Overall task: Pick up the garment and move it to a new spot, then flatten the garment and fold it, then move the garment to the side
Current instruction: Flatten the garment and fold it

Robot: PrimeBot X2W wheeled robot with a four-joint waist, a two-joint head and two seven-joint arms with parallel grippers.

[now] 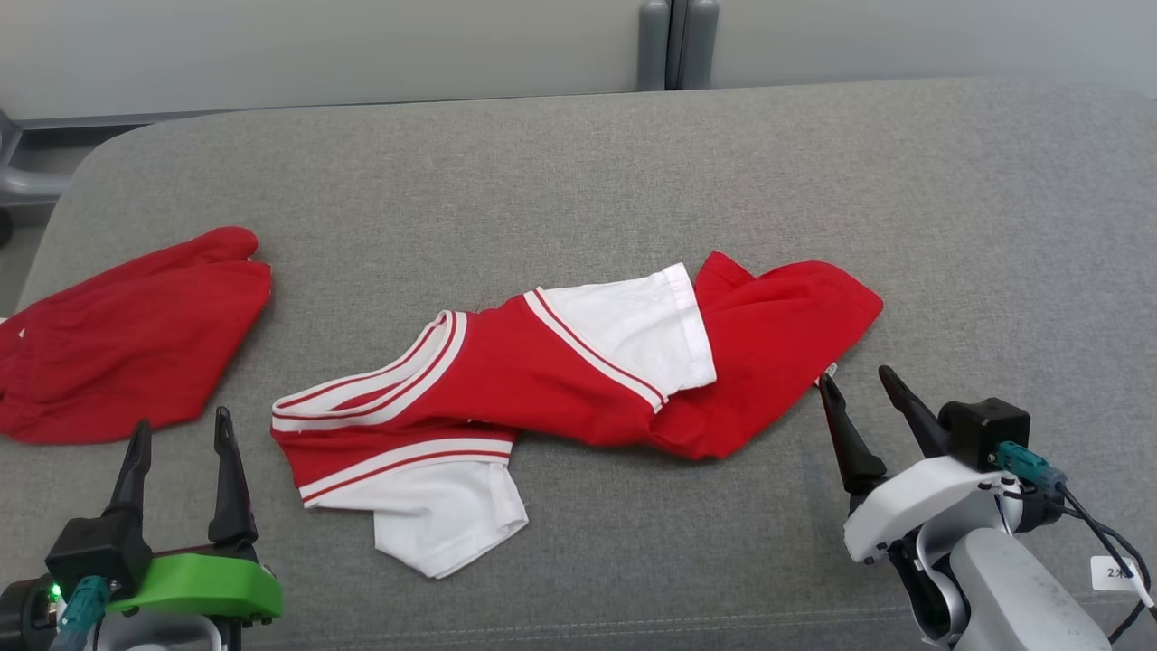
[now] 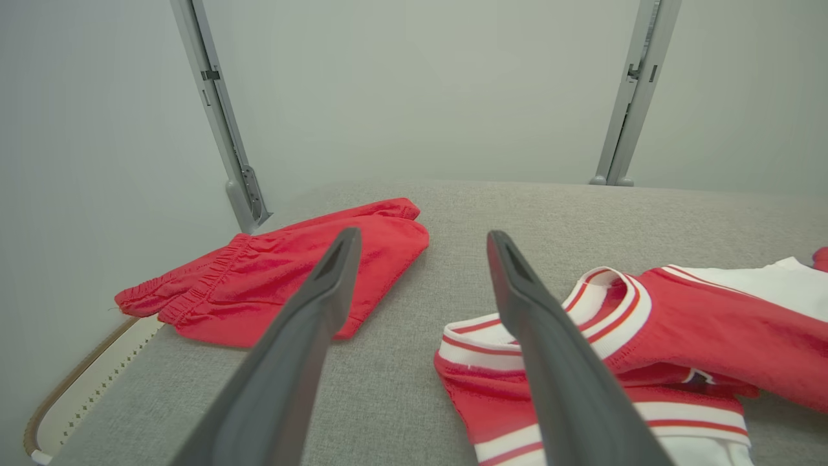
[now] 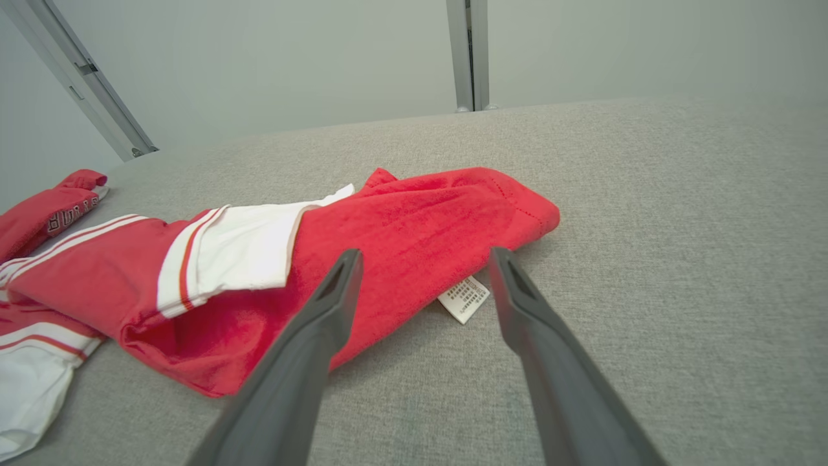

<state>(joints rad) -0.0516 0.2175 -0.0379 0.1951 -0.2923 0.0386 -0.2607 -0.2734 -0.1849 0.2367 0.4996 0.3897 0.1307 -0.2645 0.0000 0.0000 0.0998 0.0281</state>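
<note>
At the far left of the grey padded surface (image 1: 578, 163) lies a crumpled pair of red shorts (image 1: 126, 344), partly cut off by the left edge of the head view. In the left wrist view the shorts' gathered waistband lies toward the surface's left edge.

The left gripper (image 1: 183, 420) sits at the near left. Its two dark fingers are spread wide with nothing between them and point toward the far side. The tips are close to the shorts' near edge, but they do not touch the cloth.

The garment (image 1: 560, 371), a red shirt with white sleeves and red-and-white striped trim, lies in the middle of the surface. It is twisted and unfolded, running from near left to far right. The striped collar is at its left end. One white sleeve points toward the near side and the other is folded across the middle. The plain red body bunches at the right end, where a small white care label (image 3: 464, 299) pokes out from under the near edge.

The right gripper (image 1: 856, 375) is at the near right, fingers wide apart and empty, with its tips just beside the shirt's right end. In the right wrist view the label lies between the two fingers.

Two grey posts (image 1: 669, 45) stand at the far edge.
</note>
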